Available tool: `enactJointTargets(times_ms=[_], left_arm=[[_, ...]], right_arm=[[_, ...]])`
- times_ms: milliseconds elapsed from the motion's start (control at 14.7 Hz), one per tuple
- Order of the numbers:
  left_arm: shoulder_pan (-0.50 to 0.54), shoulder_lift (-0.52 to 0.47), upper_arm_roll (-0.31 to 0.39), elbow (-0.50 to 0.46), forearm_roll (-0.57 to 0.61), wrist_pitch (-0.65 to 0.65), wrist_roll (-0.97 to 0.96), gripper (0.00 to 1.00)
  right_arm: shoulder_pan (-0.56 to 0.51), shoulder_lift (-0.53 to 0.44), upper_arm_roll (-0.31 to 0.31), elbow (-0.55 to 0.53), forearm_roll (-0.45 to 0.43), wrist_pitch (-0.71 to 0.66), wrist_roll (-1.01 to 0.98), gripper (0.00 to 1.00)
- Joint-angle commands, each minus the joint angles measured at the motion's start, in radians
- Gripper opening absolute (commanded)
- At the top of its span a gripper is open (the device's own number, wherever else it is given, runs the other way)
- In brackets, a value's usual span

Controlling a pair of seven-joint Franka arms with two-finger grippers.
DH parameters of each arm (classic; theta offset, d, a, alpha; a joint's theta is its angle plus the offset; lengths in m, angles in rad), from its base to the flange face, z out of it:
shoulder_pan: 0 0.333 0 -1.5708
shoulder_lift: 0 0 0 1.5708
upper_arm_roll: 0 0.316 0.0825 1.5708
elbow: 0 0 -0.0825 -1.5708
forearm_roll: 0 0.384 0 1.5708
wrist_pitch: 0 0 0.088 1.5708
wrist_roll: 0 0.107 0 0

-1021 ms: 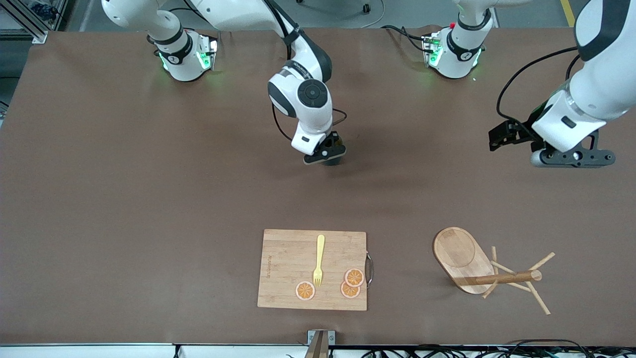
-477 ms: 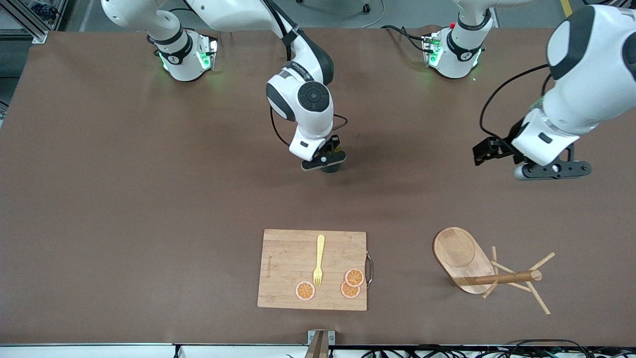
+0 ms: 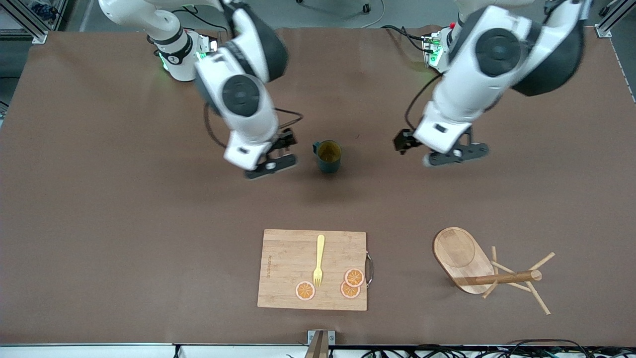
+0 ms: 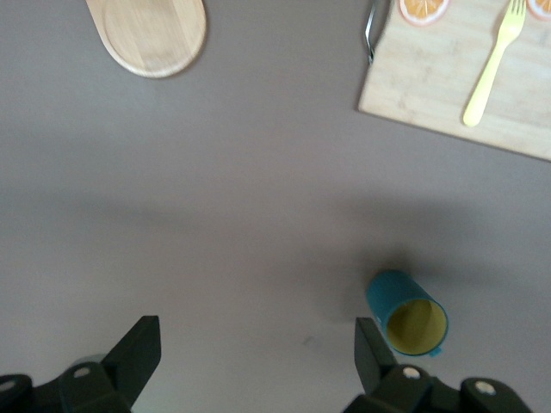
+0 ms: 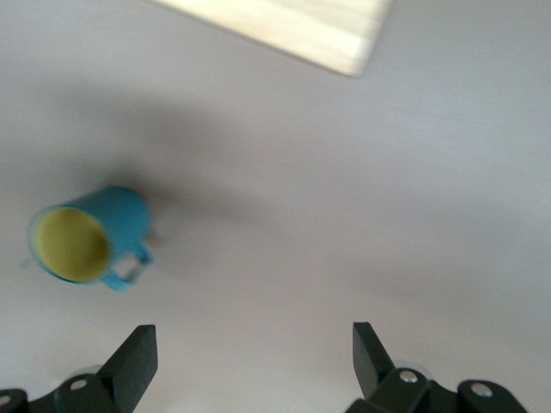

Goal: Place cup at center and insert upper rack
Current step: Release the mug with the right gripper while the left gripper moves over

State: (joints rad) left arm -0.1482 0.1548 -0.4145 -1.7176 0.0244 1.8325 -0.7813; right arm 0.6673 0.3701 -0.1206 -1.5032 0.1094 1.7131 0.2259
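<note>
The ribbed dark teal cup stands upright at table centre, released. The right gripper and left gripper flank it, both wide open and empty. The light wooden upper rack lies toppled toward the left arm's end, awaiting pickup

A small teal cup with a mustard-yellow inside is standing upright on the brown worktop, mouth up, its little handle pointing toward the right arm's end. Well apart from it, nearer the front camera and toward the left arm's end, the light wooden upper rack is lying tipped over, oval base on edge, pegs splaying.
</note>
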Motion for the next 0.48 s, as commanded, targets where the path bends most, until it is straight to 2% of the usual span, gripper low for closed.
enactJointTargets(times_ms=[0,136,272,409], left_arm=[[-0.117,0.054,0.000,0.004,0.061,0.040,-0.203,0.98],[-0.200,0.100,0.000,0.010,0.101,0.069,-0.350,0.97],[-0.287,0.149,0.000,0.013,0.149,0.105,-0.506,0.96],[-0.371,0.219,0.000,0.042,0.227,0.117,-0.681,0.95]], right_arm=[[-0.182,-0.100,0.021,-0.037,-0.011,-0.088,-0.093,1.00],[-0.324,-0.128,0.021,-0.037,-0.011,-0.125,-0.250,1.00],[-0.432,-0.141,0.019,-0.037,-0.022,-0.141,-0.289,1.00],[-0.489,-0.157,0.019,-0.034,-0.091,-0.147,-0.289,1.00]])
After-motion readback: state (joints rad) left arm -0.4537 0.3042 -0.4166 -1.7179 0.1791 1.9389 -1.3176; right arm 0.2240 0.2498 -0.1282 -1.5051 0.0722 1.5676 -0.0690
